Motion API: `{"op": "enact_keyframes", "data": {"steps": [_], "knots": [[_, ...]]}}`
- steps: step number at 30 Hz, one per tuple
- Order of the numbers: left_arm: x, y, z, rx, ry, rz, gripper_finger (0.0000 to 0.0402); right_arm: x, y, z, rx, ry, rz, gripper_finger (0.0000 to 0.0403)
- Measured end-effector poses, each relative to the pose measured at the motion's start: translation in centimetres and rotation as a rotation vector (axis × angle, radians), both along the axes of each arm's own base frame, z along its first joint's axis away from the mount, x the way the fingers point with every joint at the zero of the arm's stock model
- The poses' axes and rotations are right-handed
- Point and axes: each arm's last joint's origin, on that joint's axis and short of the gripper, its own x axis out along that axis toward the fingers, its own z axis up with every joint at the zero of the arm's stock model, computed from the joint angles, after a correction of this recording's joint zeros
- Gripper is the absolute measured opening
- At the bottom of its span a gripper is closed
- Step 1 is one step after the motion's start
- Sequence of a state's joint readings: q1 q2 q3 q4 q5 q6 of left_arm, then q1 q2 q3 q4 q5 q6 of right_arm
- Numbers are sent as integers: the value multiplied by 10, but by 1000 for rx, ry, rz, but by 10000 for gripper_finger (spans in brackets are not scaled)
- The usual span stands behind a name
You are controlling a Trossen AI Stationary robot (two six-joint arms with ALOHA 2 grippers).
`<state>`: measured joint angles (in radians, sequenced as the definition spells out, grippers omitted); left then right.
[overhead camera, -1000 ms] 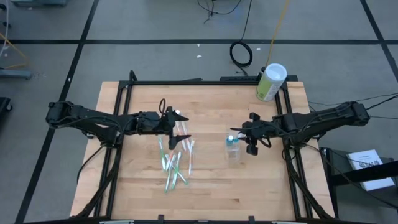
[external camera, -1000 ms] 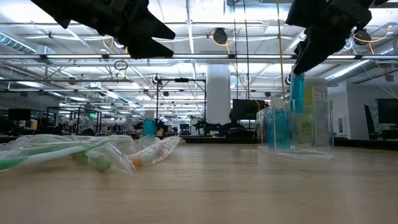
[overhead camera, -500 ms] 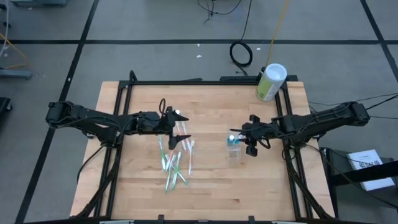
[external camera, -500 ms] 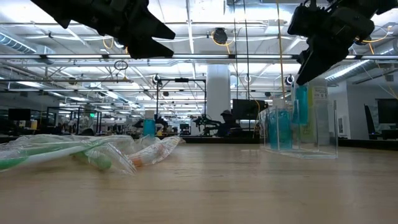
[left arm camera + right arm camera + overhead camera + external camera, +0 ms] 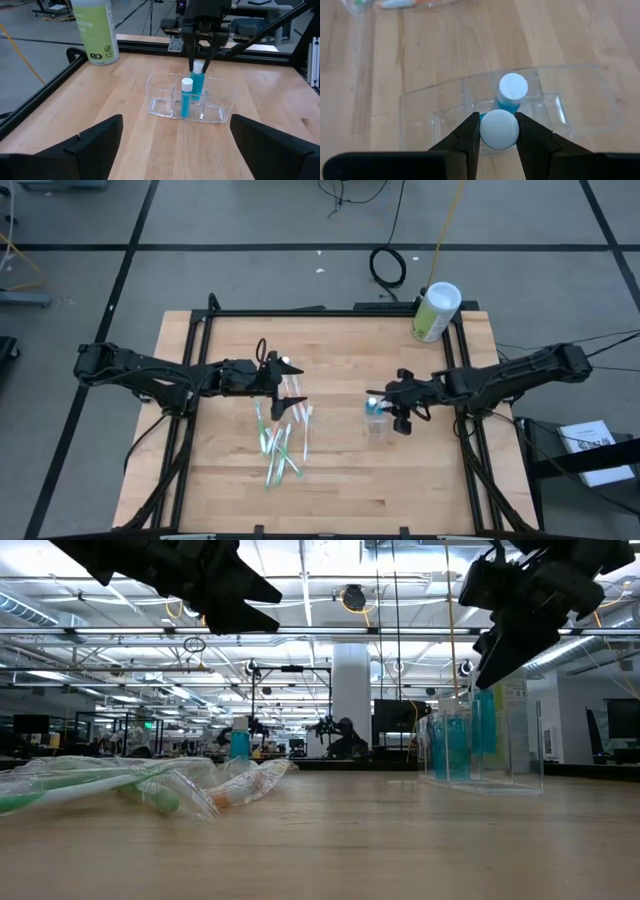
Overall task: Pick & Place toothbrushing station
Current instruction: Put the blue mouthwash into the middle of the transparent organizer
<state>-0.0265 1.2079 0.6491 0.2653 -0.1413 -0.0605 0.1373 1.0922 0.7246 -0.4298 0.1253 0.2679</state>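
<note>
A clear plastic holder (image 5: 376, 421) with compartments stands on the table right of centre. One teal tube with a white cap (image 5: 186, 97) stands upright in it. My right gripper (image 5: 398, 408) is shut on a second teal tube (image 5: 198, 82), whose lower part is inside the holder. Several wrapped toothbrushes (image 5: 282, 438) lie in a loose pile left of centre; they also show in the low view (image 5: 150, 785). My left gripper (image 5: 288, 392) hangs open and empty above the pile's far end. My right gripper pinches the tube's white cap (image 5: 499, 129) between its two fingers, one on each side. The fingers (image 5: 192, 52) come from above, pointing down. The tube hangs upright with its lower part in a holder compartment; whether its bottom rests there I cannot tell.
A pale-green canister with a white lid (image 5: 435, 310) stands at the table's far right corner. A black frame rail (image 5: 330, 311) runs round the table. Bare wood lies between the pile and the holder and along the near edge.
My right gripper has gone down with the teal tube. The tube hung above the holder a second ago and now reaches into it, beside the other tube. The gripper has stayed shut on the cap.
</note>
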Motion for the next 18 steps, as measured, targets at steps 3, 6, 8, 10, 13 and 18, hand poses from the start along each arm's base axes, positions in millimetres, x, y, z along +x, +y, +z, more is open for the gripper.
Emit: {"op": "enact_keyframes", "data": {"steps": [3, 6, 8, 10, 13, 18], "knots": [[0, 0, 0, 0, 0, 0, 376, 4, 1, -7, 0, 38, 5, 96], [0, 0, 0, 2, 0, -1, 376, 7, 1, -12, -3, 62, 5, 96], [0, 0, 0, 5, 1, 0, 377, 8, 1, -14, -4, 71, 5, 96], [0, 0, 0, 8, 1, 7, 377, 10, 2, -16, -5, 79, 5, 96], [0, 0, 0, 10, 1, 15, 373, 11, 2, -18, -5, 88, 3, 96], [0, 0, 0, 10, 1, 15, 368, 14, 2, -21, 6, 96, 8, 96]]}}
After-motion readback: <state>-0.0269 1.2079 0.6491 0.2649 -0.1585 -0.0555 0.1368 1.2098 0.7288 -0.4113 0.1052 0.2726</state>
